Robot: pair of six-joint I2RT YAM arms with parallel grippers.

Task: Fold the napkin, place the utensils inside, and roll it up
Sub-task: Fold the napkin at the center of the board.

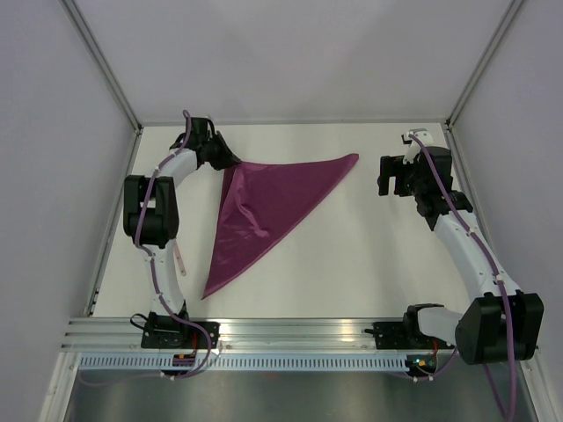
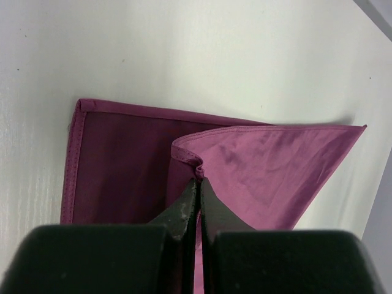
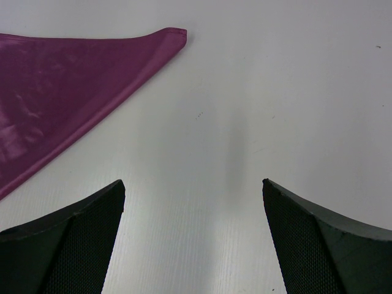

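Since left gripper [image 2: 197,184] clenches only a small pinch of napkin [image 1: 264,207] at its far-left corner, cloth may slip and skew the folded triangle on the table [image 1: 352,255]. Right gripper [image 3: 193,187] gapes empty near the right tip.

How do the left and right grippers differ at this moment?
The left gripper is shut, pinching a fold of the napkin; the right gripper stands wide open, holding nothing. The left gripper sits at the napkin's far left corner; the right gripper is off the cloth, over bare table beside its right tip. Both are black.
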